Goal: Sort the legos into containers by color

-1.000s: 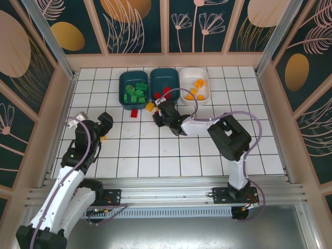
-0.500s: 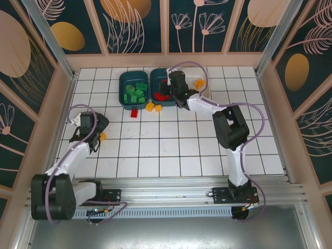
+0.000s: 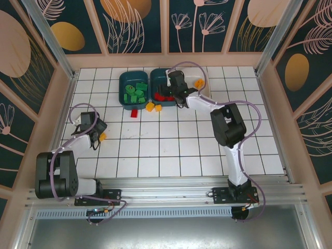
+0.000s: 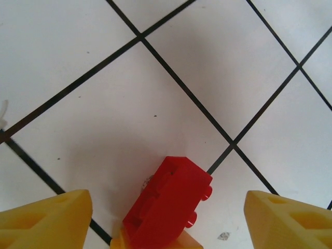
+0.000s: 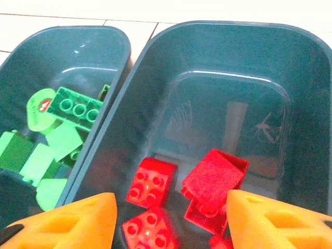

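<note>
My left gripper [image 3: 97,133] hangs open low over the tiles near the left edge. Between its yellow fingers [image 4: 44,218] a red brick [image 4: 168,205] lies tilted on top of a yellow-orange brick [image 4: 155,243], untouched by either finger. My right gripper [image 3: 172,89] is open above the middle teal tub [image 3: 162,72], with nothing between its fingers [image 5: 67,223]. Below it lie several red bricks [image 5: 150,181]. The left teal tub [image 3: 123,85] holds green bricks [image 5: 72,106]. The white tub [image 3: 206,93] holds yellow-orange bricks [image 3: 198,82].
In front of the tubs, a loose red brick [image 3: 134,113] and two yellow-orange bricks [image 3: 150,107] [image 3: 158,108] lie on the tiles. The right arm stretches across the table's middle. The enclosure wall stands close to the left gripper.
The right gripper swung from the table's middle to above the middle teal tub and stays there. The left arm folded down and back toward the bricks by the left edge.
</note>
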Tool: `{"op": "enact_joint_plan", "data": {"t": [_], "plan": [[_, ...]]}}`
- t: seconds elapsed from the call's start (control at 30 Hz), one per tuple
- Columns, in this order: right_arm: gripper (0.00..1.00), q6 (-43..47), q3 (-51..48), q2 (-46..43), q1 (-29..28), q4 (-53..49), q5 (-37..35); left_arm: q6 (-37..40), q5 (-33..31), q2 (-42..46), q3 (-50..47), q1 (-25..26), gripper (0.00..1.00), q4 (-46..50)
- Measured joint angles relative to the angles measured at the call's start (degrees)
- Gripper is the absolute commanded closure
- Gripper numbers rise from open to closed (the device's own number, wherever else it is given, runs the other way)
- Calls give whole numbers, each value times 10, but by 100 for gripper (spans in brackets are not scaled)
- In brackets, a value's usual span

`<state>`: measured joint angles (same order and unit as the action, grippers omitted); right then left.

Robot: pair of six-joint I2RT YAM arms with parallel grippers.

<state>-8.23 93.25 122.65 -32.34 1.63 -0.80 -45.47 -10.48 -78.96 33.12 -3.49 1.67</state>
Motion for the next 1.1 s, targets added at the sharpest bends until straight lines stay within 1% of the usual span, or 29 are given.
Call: {"op": "enact_joint_plan", "data": {"t": [0.03, 0.2, 0.3, 0.4, 0.57, 0.8, 0.9, 0.97, 1.1], "plan": [[41, -2, -14, -13, 0, 4, 2, 1, 0, -6, 3, 0, 31, 0], [40, -16, -92, -87, 0, 34, 14, 17, 1, -41, 19, 0, 30, -2], [40, -24, -121, -118, 0, 52, 20, 26, -4, -60, 33, 0, 31, -2], [40, -28, -142, -136, 0, 68, 25, 34, -9, -77, 51, 0, 32, -2], [40, -33, -174, -152, 0, 79, 28, 47, -18, -111, 78, 0, 41, -2], [40, -42, -204, -173, 0, 88, 29, 59, -24, -139, 83, 0, 43, 2], [40, -43, -212, -188, 0, 90, 29, 63, -25, -146, 90, 0, 57, 3], [40, -43, -215, -198, 0, 92, 29, 66, -30, -150, 92, 0, 64, 5], [40, -43, -225, -216, 0, 99, 28, 70, -35, -150, 92, -3, 67, 9]]}}
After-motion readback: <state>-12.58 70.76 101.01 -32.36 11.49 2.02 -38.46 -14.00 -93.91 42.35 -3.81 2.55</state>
